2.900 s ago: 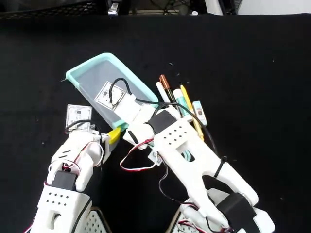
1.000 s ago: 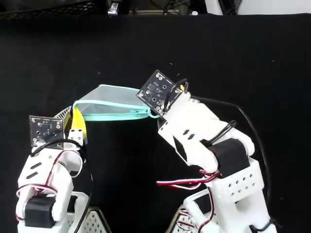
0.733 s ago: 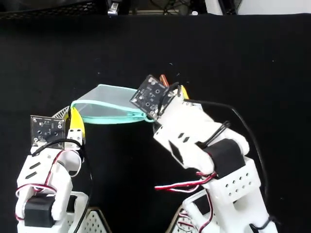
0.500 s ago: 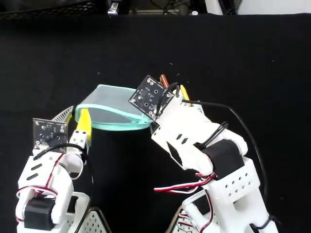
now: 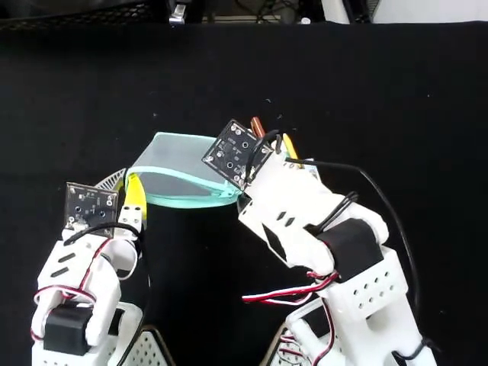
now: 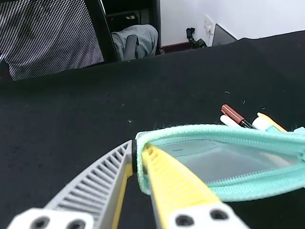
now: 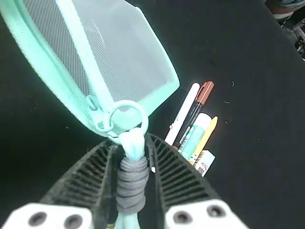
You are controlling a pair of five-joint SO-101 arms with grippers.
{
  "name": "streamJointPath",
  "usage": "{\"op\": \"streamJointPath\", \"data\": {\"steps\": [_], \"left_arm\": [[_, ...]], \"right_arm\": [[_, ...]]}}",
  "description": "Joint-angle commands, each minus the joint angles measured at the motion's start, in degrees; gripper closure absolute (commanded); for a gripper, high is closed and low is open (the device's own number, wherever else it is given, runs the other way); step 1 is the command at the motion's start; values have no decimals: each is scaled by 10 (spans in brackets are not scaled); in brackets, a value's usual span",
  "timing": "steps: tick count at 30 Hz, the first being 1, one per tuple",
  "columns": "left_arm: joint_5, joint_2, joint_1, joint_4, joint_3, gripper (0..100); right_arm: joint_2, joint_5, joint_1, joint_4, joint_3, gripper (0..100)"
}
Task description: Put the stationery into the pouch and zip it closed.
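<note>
Tabletop: black cloth. Its far edge runs straight across the far side of the high view, and a mesh chair stands just behind it.
Room: the pouch and left hand sit left of the middle, and the right hand at the middle and to its right, on the near half, well apart from the far edge. Black cloth spreads to the right and far side of them.
Pouch: mint mesh pouch, stretched left to right between the two hands. Whether its lower edge touches the tabletop cannot be told.
Zip: the two rows of teeth stand apart along the mouth, and the slider sits at the pouch's right end.
Left hand: narrow, with its grey and yellow fingers pinched on the pouch's left end.
Right hand: narrow, with its black fingers clamped on the pull cord tied to the slider, just beside the pouch's right end.
Stationery: outside the pouch, on the tabletop just beyond its right end, on the far-right side of the right hand. A white pen, brown marker, mint tube and yellow pen lie side by side, close together. A small labelled piece lies at their near end.
Writing: there is print on the tube and on the small piece, too small to read.
</note>
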Motion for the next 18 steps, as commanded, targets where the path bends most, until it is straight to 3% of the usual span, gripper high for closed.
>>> {"op": "streamJointPath", "data": {"steps": [1, 5, 12, 18], "left_arm": [[-3, 5, 9, -2, -1, 970], [-6, 2, 6, -3, 13, 970], [-3, 2, 8, -10, 14, 970], [-3, 2, 9, -10, 25, 970]], "right_arm": [[-15, 0, -8, 23, -5, 982], [-23, 1, -9, 64, -18, 950], [-108, 1, -9, 112, -53, 730], [-184, 1, -4, 155, -142, 792]]}}
